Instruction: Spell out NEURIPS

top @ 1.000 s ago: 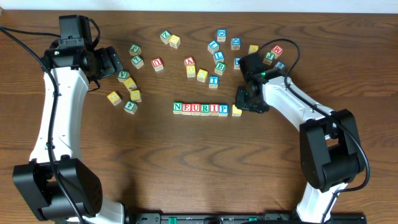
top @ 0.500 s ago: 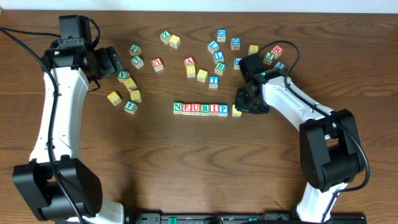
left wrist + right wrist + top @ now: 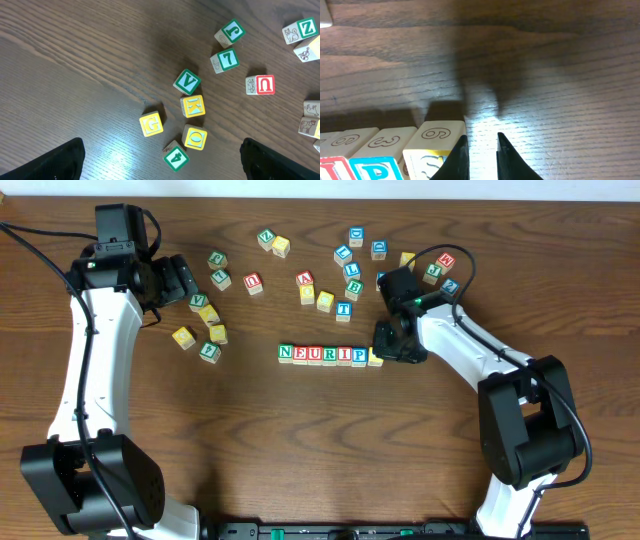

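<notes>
The row of cubes N (image 3: pixel 286 353), E (image 3: pixel 300 354), U (image 3: pixel 315 354), R (image 3: pixel 329 354), I (image 3: pixel 344 354), P (image 3: pixel 359 355) lies mid-table. A yellow-faced cube (image 3: pixel 376 359) sits against the P's right end; in the right wrist view (image 3: pixel 437 145) its yellow face shows part of a letter that may be an S. My right gripper (image 3: pixel 388 348) is low at this cube's right side. Its fingers (image 3: pixel 481 155) are nearly together with nothing between them, and the left finger touches the cube. My left gripper (image 3: pixel 185 280) is open and empty at the far left, above other cubes (image 3: pixel 160 165).
Several loose cubes with other letters lie scattered at the back (image 3: pixel 340 270). Under the left gripper are V (image 3: pixel 187 81), K (image 3: pixel 193 106), G (image 3: pixel 151 123), O (image 3: pixel 194 137) and 4 (image 3: pixel 176 157). Bare wood lies in front of the row.
My right gripper has slid left and pushed the yellow cube with it, closing the gap to the P. The left arm has not moved.
</notes>
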